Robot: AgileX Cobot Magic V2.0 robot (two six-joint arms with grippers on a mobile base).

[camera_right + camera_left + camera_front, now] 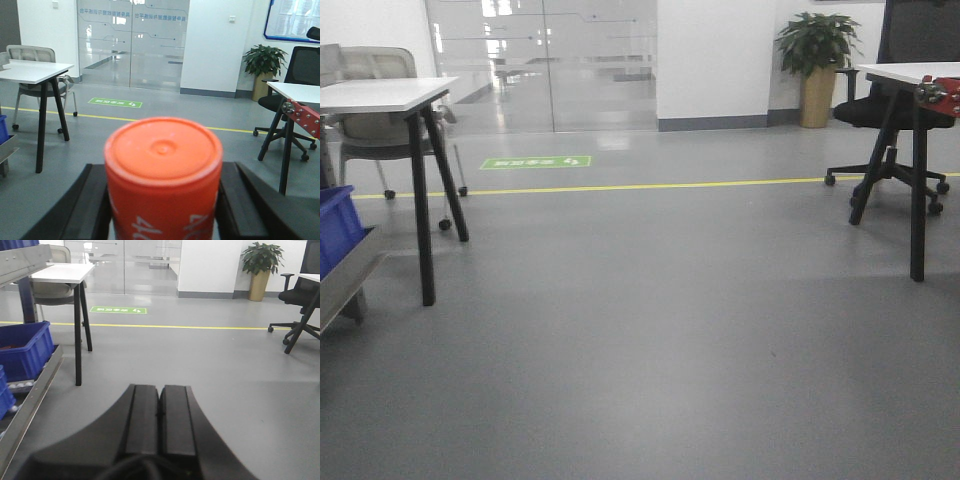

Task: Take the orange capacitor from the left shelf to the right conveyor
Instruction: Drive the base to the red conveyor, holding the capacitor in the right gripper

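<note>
The orange capacitor [163, 175] fills the middle of the right wrist view, with white print on its side and a flat top. My right gripper [164, 200] is shut on it, a black finger pressed on each side. My left gripper [159, 415] is shut and empty, its two pads together above the grey floor. The left shelf shows as a steel lip at the left edge of the front view [345, 280] and in the left wrist view [30, 405]. The red frame edge of the right conveyor [302, 116] with silver bolts shows at the right, also in the front view [942, 95].
Blue bins [22, 350] sit on the shelf. A white table with black legs [415, 140] and a grey chair [370, 120] stand at left. A white desk [910, 75], a black office chair [895, 110] and a potted plant [817, 60] stand at right. Glass doors [540, 60] lie beyond a yellow floor line [650, 186].
</note>
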